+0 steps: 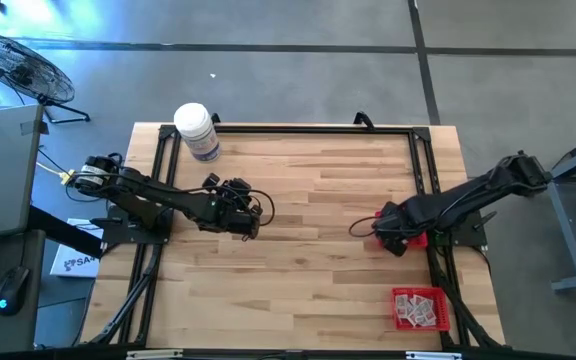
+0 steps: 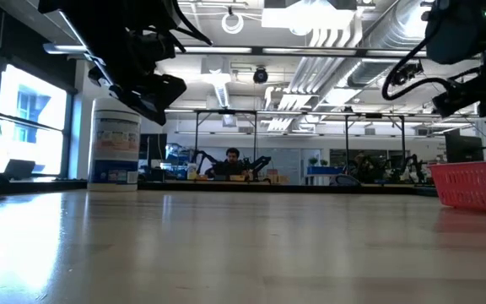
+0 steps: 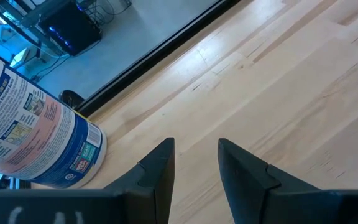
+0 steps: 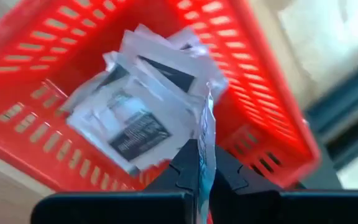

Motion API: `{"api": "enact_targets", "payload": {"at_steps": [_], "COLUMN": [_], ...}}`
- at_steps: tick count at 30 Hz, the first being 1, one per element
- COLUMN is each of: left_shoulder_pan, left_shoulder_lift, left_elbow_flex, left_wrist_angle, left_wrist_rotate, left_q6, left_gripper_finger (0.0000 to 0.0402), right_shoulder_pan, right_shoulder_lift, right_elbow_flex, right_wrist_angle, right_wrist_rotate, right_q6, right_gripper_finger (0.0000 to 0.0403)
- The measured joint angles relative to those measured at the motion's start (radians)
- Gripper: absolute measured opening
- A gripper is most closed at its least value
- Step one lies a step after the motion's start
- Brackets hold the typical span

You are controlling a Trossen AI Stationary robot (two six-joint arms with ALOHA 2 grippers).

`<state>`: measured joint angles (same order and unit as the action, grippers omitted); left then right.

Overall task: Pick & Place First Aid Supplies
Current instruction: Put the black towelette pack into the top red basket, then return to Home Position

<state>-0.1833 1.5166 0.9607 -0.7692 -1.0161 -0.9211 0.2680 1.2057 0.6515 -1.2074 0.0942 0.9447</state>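
my right claw [image 4: 199, 163] is pinched together on one thin packet [image 4: 206, 134], which stands edge-on between the two dark fingers. just past it i see a red mesh basket [image 4: 261, 93] holding a loose pile of packets [image 4: 138, 93], white-grey with dark print, lying at odd angles on each other. in the high view the right claw [image 1: 392, 238] sits at the right side of the worktop [image 1: 308, 270], with red showing under it, so i take that to be this basket. a second red basket [image 1: 422, 308] with more packets in it lies near the worktop's front right corner, apart from the claw. my left claw [image 3: 194, 165] has its fingers apart with nothing between them, only bare wood showing in the gap. in the high view the left claw [image 1: 243, 222] is over the left-centre of the worktop. a large white bottle [image 1: 197, 131] with a printed label stands near the back left edge, off to the side of that claw and not touching it. in the low view a person [image 2: 231, 160] sits far back in the room.
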Motion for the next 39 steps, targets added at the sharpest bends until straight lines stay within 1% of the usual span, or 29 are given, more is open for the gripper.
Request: {"api": "enact_targets", "payload": {"at_steps": [6,8,15,18,20,22,24,27,30,34,37,39], "left_shoulder_pan": [0.0,0.0,0.0,0.0,0.0,0.0,0.0,0.0,0.0,0.0,0.0,0.0], "left_shoulder_lift": [0.0,0.0,0.0,0.0,0.0,0.0,0.0,0.0,0.0,0.0,0.0,0.0], "left_elbow_flex": [0.0,0.0,0.0,0.0,0.0,0.0,0.0,0.0,0.0,0.0,0.0,0.0], "left_wrist_angle": [-0.002,-0.002,-0.003,-0.003,-0.003,-0.003,-0.003,-0.003,-0.004,-0.012,-0.015,-0.006], "left_wrist_rotate": [0.0,0.0,0.003,0.014,0.015,0.015,0.016,0.016,0.016,0.044,0.061,0.064], "left_q6": [0.0,0.0,0.0,0.0,0.0,0.0,0.0,0.0,0.0,0.0,0.0,0.0], "left_gripper_finger": [0.012,0.012,0.012,0.012,0.012,0.012,0.012,0.012,0.012,0.012,0.012,0.0119], "right_shoulder_pan": [-0.004,-0.015,-0.058,-0.061,-0.061,-0.061,-0.06,-0.06,-0.061,-0.06,-0.06,-0.06], "right_shoulder_lift": [0.0,0.0,0.0,0.0,0.0,0.0,0.0,0.0,0.0,0.0,-0.001,-0.001], "right_elbow_flex": [0.013,0.013,0.013,0.013,0.013,0.013,0.023,0.051,0.104,0.185,0.21,0.197], "right_wrist_angle": [-0.012,-0.01,-0.008,0.034,0.089,0.138,0.141,0.112,0.077,0.072,0.173,0.307], "right_wrist_rotate": [0.002,0.018,0.022,0.029,0.013,-0.026,-0.045,-0.043,-0.021,0.048,0.115,0.146], "right_q6": [0.032,0.046,0.043,0.02,-0.004,-0.025,-0.027,-0.022,-0.033,-0.1,-0.2,-0.292], "right_gripper_finger": [0.0015,0.002,0.0031,0.004,0.0047,0.0054,0.006,0.007,0.0079,0.0087,0.0089,0.0088]}}
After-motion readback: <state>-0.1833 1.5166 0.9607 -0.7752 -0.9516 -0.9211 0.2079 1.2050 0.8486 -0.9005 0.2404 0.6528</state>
